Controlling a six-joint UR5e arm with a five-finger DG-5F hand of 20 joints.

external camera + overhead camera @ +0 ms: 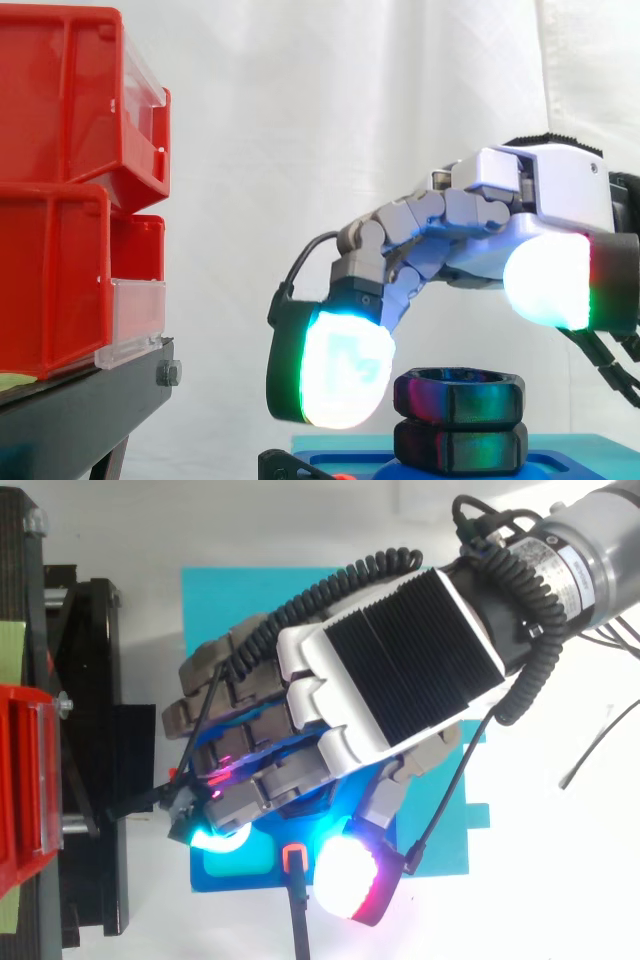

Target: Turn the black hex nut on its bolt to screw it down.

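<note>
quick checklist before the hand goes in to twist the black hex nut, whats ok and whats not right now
1. Black hex nut in sight, sitting on a second black hex piece on the blue base: ok.
2. Hand placed over the nut: ok.
3. Cyan-lit fingertip down at nut height, on its left side: ok; whether it touches, cannot tell.
4. White-lit fingertip against the nut's other side: not ok, it sits higher and off to the right, apart from the nut.
5. Bolt thread free above the nut: not ok, no thread shows there.
6. Red bins apart from the hand: ok.
</note>
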